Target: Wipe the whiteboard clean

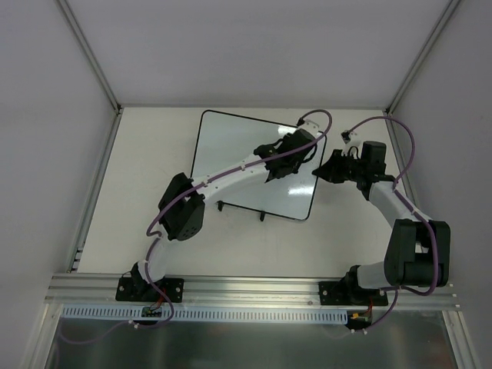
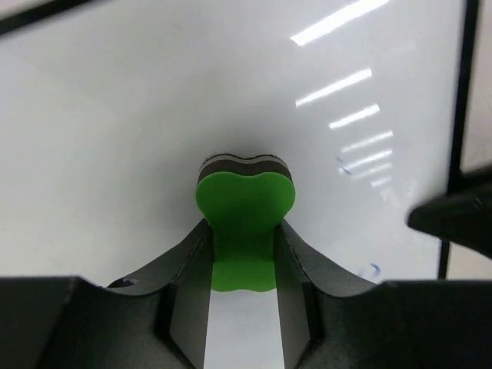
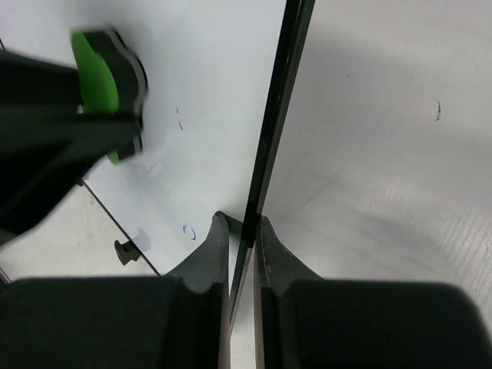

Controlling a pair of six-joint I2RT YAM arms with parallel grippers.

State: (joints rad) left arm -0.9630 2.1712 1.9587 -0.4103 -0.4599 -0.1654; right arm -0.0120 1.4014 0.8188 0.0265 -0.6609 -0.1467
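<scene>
The whiteboard (image 1: 231,157) is held up off the table at its right edge, its two black feet toward the arms. My left gripper (image 1: 278,169) is over the board's right part, shut on a green eraser (image 2: 244,192) with a dark felt underside pressed on the white surface (image 2: 115,138). A few small blue marks (image 2: 373,269) show to the right of the eraser. My right gripper (image 1: 323,171) is shut on the board's black right rim (image 3: 277,115), one finger on each side. In the right wrist view the eraser (image 3: 96,77) sits at upper left and a blue mark (image 3: 190,231) lies beside my left finger.
The board's feet (image 1: 262,217) stick out at its near edge. White walls enclose the pale table (image 1: 138,200) on three sides. A metal rail (image 1: 254,288) with both arm bases runs along the near edge.
</scene>
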